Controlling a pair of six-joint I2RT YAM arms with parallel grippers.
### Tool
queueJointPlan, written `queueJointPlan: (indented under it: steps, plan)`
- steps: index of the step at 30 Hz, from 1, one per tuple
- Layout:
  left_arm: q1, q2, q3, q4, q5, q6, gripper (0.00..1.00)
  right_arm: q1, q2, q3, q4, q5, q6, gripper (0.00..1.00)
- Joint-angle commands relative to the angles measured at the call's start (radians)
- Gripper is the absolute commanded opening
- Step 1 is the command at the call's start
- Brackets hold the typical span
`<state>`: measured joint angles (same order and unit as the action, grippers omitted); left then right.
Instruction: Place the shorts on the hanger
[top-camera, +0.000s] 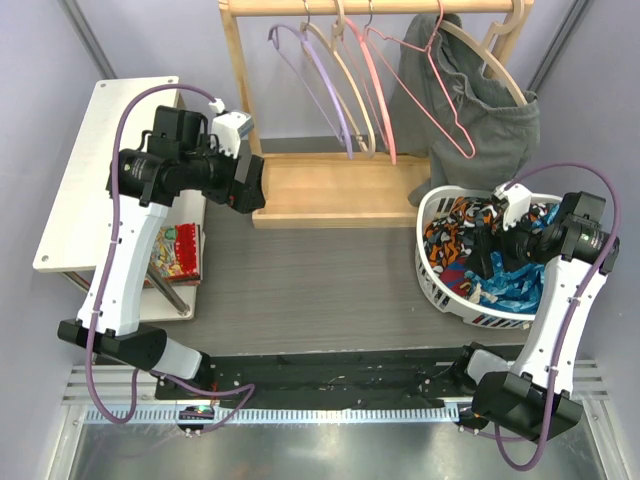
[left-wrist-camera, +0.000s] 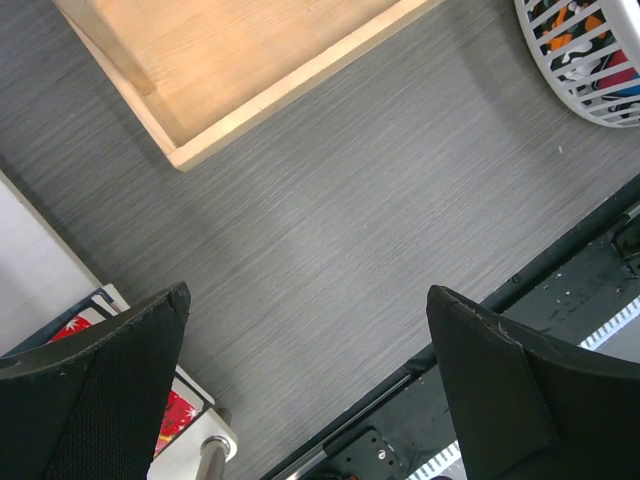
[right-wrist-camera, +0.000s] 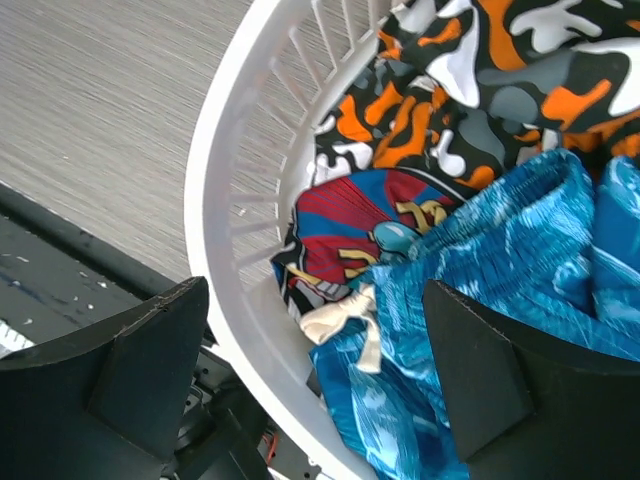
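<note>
Currently the white basket (right-wrist-camera: 222, 170) holds the shorts (right-wrist-camera: 500, 250).

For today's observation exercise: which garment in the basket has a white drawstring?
The blue shorts; the camouflage garment and the red-blue garment show none.

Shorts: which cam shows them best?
Right wrist: the shorts are close up, with the white drawstring clear. Top external shows them smaller and partly hidden in the basket. Left wrist catches just the basket rim.
</note>
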<state>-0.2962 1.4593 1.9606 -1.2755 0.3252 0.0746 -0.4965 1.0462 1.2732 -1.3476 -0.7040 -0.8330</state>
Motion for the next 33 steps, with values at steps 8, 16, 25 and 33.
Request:
queueJointPlan:
  steps: [8, 16, 25, 33]
  plan:
    - [0.002, -0.056, 0.043, 0.04, -0.044, 0.071, 1.0, -0.091, 0.086, 0.153, 0.024, 0.133, 0.017, 0.95]
    - [0.0, -0.089, 0.006, 0.093, 0.006, 0.108, 1.0, -0.233, 0.237, 0.21, -0.032, 0.306, -0.153, 0.96]
    - [-0.029, -0.14, -0.075, 0.137, 0.026, 0.117, 1.0, -0.264, 0.311, 0.048, 0.117, 0.524, -0.225, 1.0]
    - [-0.04, -0.185, -0.089, 0.139, 0.021, 0.106, 1.0, -0.266, 0.299, -0.037, 0.107, 0.522, -0.264, 0.62]
